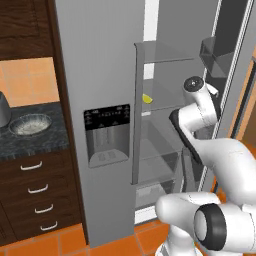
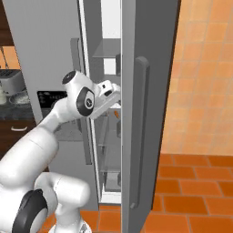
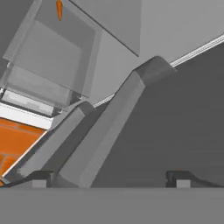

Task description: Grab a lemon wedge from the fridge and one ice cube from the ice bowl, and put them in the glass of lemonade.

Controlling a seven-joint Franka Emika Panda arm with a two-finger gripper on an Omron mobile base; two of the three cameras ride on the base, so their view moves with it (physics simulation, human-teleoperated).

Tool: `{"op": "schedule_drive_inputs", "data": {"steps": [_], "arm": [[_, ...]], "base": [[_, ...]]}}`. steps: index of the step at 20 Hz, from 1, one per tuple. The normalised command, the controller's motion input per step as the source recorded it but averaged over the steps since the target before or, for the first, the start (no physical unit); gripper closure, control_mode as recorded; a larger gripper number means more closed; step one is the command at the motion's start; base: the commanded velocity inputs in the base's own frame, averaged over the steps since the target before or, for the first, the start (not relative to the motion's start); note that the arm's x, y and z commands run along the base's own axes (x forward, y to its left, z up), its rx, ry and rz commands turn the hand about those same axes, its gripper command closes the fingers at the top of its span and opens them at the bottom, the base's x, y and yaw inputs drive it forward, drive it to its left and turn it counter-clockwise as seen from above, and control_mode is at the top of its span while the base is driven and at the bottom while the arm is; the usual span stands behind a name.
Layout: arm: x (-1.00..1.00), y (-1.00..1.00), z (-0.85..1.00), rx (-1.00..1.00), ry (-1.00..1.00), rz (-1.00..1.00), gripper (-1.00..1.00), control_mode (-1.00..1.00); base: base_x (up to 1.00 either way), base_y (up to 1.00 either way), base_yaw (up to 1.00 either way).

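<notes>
Hand (image 3: pixel 109 177) spread wide, holding nothing, fingertips (image 3: pixel 38 176) by the inner side of the open door (not touching it). Fridge (image 1: pixel 100 75) right door stands open; lemon wedge (image 1: pixel 147 98) sits on an inner glass shelf (image 1: pixel 170 106). Ice bowl (image 1: pixel 30 124) on the desk (image 1: pixel 35 142) left of the fridge.

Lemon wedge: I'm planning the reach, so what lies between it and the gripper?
In the left base view, glass shelf runs bare from lemon wedge toward the arm; the gripper itself faces the door's inner side.
</notes>
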Motion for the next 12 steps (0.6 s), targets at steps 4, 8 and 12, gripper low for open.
{"op": "schedule_drive_inputs", "data": {"steps": [4, 8, 12], "arm": [[-0.33, -1.0, -0.05, 0.0, 0.01, -0.1, -1.0, -1.0], [-0.57, -1.0, -0.09, 0.0, 0.0, -0.13, -1.0, -1.0], [-0.86, -0.36, 0.47, 0.0, -0.22, -0.03, -1.0, -1.0]], "base": [[0.0, 0.0, 0.0], [0.0, 0.0, 0.0], [0.0, 0.0, 0.0]]}}
